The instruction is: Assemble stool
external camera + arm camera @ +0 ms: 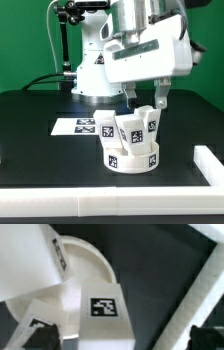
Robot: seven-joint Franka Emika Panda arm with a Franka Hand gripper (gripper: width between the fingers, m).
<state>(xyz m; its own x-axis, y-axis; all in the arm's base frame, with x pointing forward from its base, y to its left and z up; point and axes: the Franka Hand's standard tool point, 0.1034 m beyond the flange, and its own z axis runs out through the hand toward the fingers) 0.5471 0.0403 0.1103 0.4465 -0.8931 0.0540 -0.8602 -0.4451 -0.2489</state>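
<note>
The black flat desk [40,135] carries everything, and the white L-shaped rail [195,170] runs along its near edge and up the exterior view's right, most likely as a backstop to brace parts against. The thin flat white marker board [80,126] with its printed squares lies just behind and to the exterior view's left of the tool, apart from the work.

Directly beneath the tool sits the stool's short round white plastic ring-like seat [132,157], resting flat on the desk with the rail close in front. It appears to lie upside down so the legs can go in from above. Small blocky white plastic legs [133,128] with black-and-white square tags stand up out of it; three show in the exterior view.

The two-finger tool [146,100] hangs tilted over the seat with its fingers coming onto the top of the leg nearest the exterior view's right. In the wrist view a tagged leg [104,308] lies right below the tool, against the curved seat rim [98,263], with a dark fingertip [207,335] to one side. The fingers are set wide open about that leg, and do not clamp it; my judgement is that this leg is being seated or turned home
</note>
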